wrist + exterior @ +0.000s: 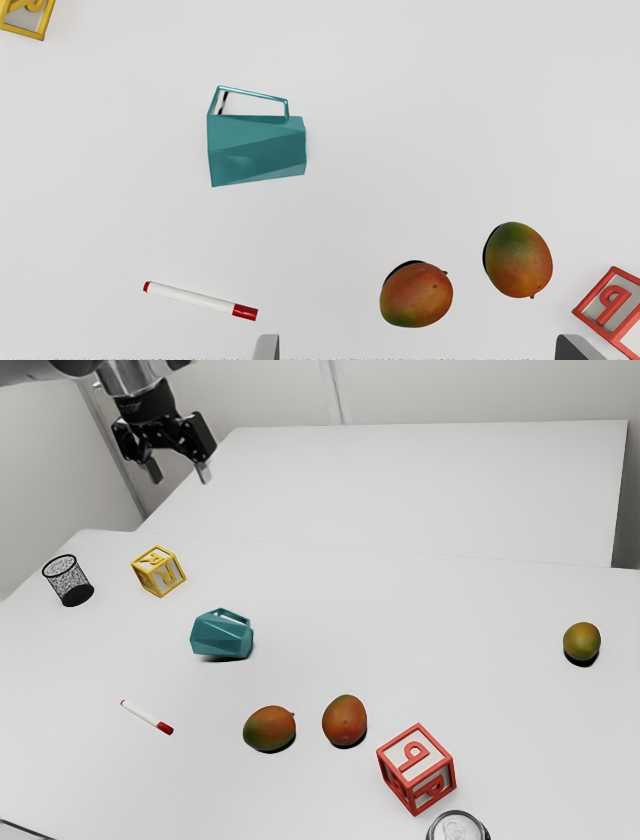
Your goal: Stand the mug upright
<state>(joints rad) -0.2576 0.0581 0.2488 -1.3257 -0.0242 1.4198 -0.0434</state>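
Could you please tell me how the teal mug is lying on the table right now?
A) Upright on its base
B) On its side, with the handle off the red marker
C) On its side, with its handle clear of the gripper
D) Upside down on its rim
C: the mug lies on its side, and the open gripper hovers away from its handle.

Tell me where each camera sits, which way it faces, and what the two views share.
Exterior view: beside the arm, looking down at a slant across the table; the arm and its open gripper come in at upper left.
Wrist view: rides with the gripper, looking down at the tabletop; two fingertips show at the bottom edge.
Shared: tipped mug, marker, two mangoes, yellow block, red block.
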